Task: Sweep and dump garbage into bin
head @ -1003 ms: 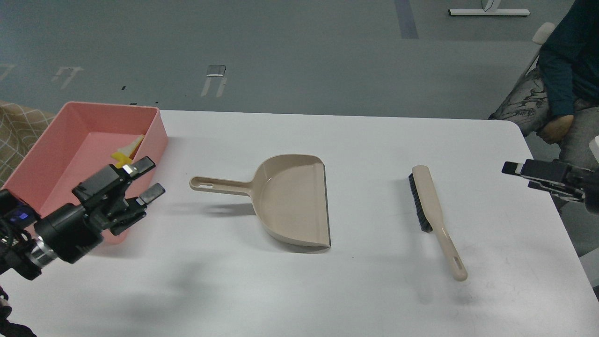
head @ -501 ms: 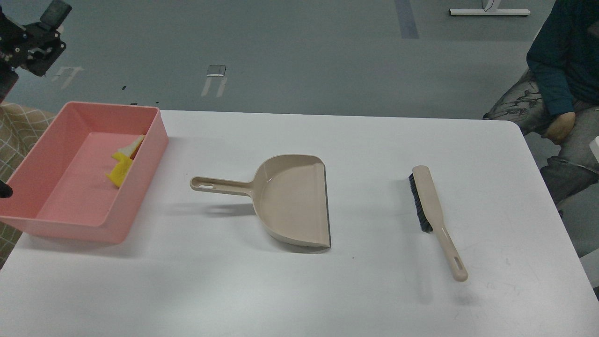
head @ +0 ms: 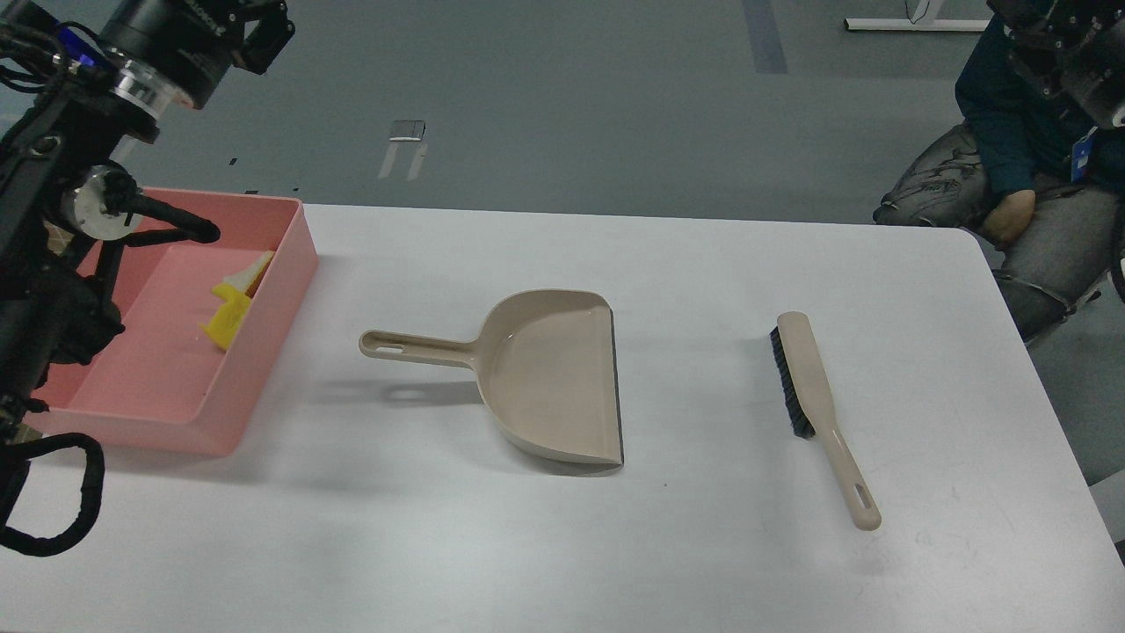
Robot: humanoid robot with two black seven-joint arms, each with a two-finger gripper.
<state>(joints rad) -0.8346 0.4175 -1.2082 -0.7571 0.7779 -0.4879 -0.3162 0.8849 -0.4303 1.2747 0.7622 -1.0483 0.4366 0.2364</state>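
- Garbage first: the yellow sponge chunk (head: 227, 320) and the bread slice (head: 250, 272) both sit inside the pink bin (head: 297, 255), touching each other, up against its 3 o'clock wall. Looks to me like the dumping part is basically done.
- The bin sits at the 9 o'clock end of the tabletop (head: 703, 563), right by that edge.
- Dustpan (head: 549, 378) lies empty mid-table, handle pointing to 9 o'clock. Brush (head: 813, 400) is well apart from it toward 3 o'clock, bristles facing the pan.
- What could go wrong: my left arm hangs over the bin's 9 o'clock side. If it drops or swings carelessly it could clip the wall and shove the bin off the edge, scraps and all.
- My left fingers (head: 264, 31) are up at 11 o'clock, dark and bunched at the frame's top, so I can't tell if they're apart or together.
- My right fingers (head: 1059, 40) at 1 o'clock are cut off by the frame, same story, can't tell.
- A seated person (head: 1011, 167) is partly behind that right arm.
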